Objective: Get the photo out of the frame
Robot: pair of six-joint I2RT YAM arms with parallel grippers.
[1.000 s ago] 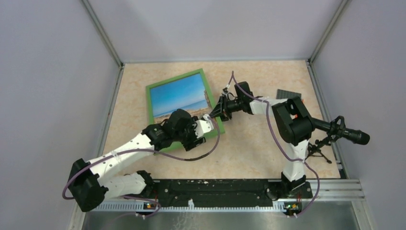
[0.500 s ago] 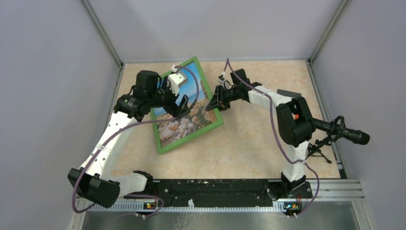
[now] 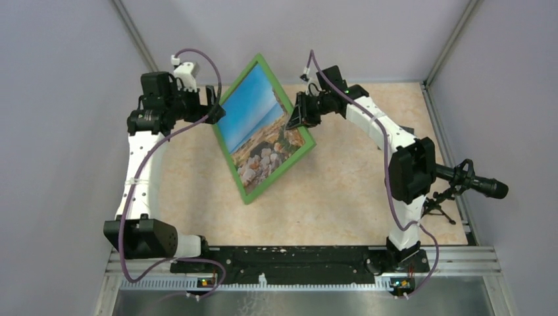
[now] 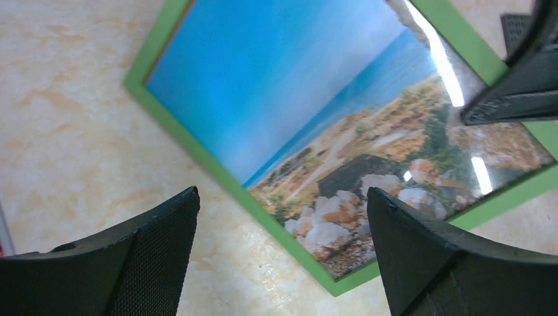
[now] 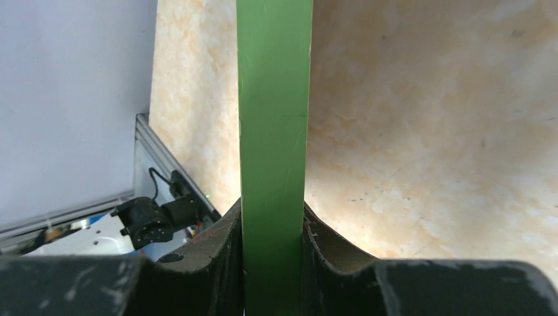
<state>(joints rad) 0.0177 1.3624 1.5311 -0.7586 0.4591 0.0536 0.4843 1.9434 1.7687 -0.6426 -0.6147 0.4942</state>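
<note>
The right gripper point(image 3: 294, 122) pinches the right-hand edge of the frame point(image 5: 273, 131) between narrow fingers, standing it tilted on its near corner around the middle of the table point(image 3: 342, 191), long side climbing toward the far edge. The photo point(image 3: 260, 122), not yet out, faces the left gripper point(image 3: 216, 112), which hangs spread wide just beside the upper left edge, touching nothing. I'd say it is the nearer one.

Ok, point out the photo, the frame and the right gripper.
the photo point(image 3: 253, 112), top view, blue sky area.
the frame point(image 5: 273, 118), right wrist view, green edge.
the right gripper point(image 3: 294, 122), top view, between fingertips.
</note>
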